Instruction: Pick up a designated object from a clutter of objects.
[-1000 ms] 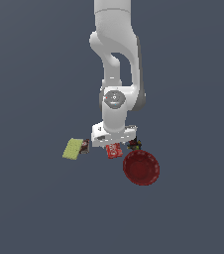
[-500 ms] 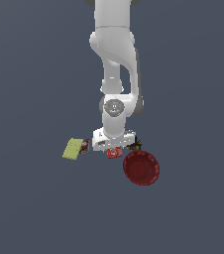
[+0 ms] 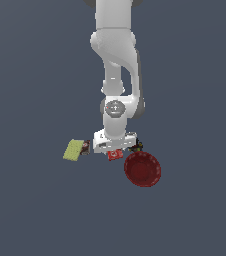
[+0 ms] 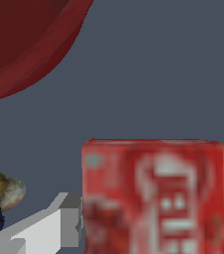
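Lower than a second earlier, the gripper (image 3: 114,149) straddled the red box (image 4: 153,196), not visibly clamped; its grip state was unclear. Closing off-centre risked nudging the box.

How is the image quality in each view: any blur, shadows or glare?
Exterior view: even flat lighting, no cast shadows or glare; the red box is small and half hidden under the claw. Wrist view: the box fills much of the lower frame, its white lettering smeared and unreadable; the bowl edge is crisp.
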Robot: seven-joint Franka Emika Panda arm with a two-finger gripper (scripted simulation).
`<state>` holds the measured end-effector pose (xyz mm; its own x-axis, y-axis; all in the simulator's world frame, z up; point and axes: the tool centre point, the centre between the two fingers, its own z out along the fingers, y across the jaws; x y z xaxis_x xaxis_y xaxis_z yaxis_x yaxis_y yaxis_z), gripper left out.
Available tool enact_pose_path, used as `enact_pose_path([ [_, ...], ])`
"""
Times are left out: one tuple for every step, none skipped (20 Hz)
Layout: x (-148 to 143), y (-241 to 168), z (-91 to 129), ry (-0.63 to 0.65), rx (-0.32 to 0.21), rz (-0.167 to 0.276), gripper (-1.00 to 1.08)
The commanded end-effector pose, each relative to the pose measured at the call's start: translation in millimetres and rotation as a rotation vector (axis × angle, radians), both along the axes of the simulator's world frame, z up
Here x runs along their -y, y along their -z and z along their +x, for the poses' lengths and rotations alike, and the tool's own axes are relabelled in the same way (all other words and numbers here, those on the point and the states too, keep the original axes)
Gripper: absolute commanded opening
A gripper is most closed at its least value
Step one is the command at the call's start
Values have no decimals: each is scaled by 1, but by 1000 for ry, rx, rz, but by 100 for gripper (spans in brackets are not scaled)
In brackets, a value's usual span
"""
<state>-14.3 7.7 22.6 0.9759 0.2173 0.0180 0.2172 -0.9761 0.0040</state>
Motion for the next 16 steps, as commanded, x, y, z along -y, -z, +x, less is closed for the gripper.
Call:
enact_pose_path([
  [0,7,-7,-1,-18,0,-100],
  [0,7,-7,-1,-18,0,-100],
  [0,7,-7,-1,-18,0,-100],
  [1,0,0,1,0,0,-100],
  [1,0,0,1,0,0,-100],
  [1,-1,1,1,0,0,-100],
  [2,-2,1,1,0,0,-100],
  [2,-4,1,1,0,0,-100],
  [3,-7,2,1,0,0,-100],
  [4,-10,3,1,0,0,-100],
  [5,-13,4,1,0,0,-100],
  [6,-17,5,1,0,0,-100],
  [8,-21,6,1,0,0,-100],
  [10,-26,7,1,0,0,-100],
  [11,-31,9,1,-1,0,-100],
  [13,-37,11,1,-1,0,-100],
])
